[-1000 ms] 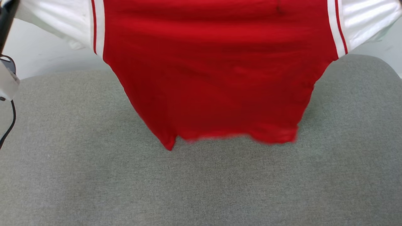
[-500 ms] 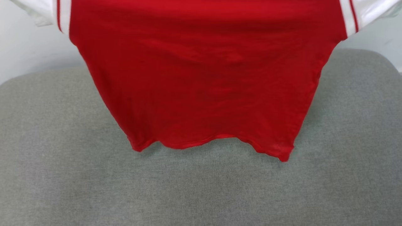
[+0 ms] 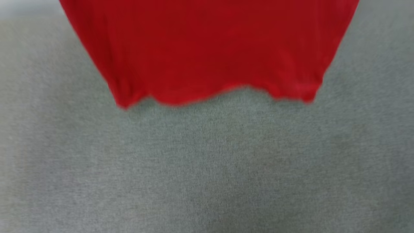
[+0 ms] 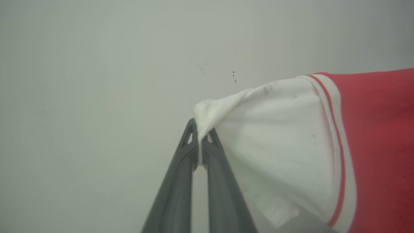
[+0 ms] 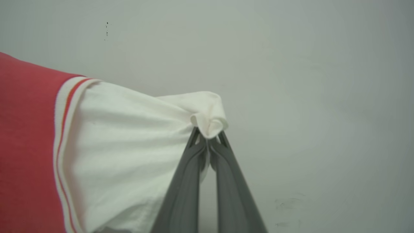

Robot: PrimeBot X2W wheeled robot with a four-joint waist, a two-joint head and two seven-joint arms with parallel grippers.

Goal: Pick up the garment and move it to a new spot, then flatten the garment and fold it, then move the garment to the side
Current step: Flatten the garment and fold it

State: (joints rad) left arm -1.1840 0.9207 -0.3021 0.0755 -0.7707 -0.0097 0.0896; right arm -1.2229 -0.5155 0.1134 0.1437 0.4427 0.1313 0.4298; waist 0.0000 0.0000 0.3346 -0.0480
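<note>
Red jersey (image 3: 207, 48) hangs spread out in front of the robot, above a grey fabric-covered bench (image 3: 207, 168). Head view is blurred. It shows the plain red body of the jersey from the top edge down to the hem (image 3: 194, 97), which runs wavy, with both bottom corners drooping lower than the middle. Cannot tell whether the hem touches the bench or hangs just above it.

Left tool (image 4: 201, 129) is closed, pinching the bunched edge of a white sleeve (image 4: 275, 145) between its two dark fingers. The sleeve fabric pulls taut from the pinch toward the red-and-white stripe trim (image 4: 338, 145) and the red body beyond. A pale wall (image 4: 97, 97) sits behind, with a few small dark specks on it.

Right tool (image 5: 208, 136) is closed too, gripping the other white sleeve (image 5: 136, 145), with a small roll of fabric curled over the fingertips. Stripe trim (image 5: 63, 145) and red body lie to the left in that view, with the same pale wall (image 5: 323, 97) behind.

Jersey is held up by both sleeves, stretched between the two tools. No lettering shows on the side facing the head camera.
</note>
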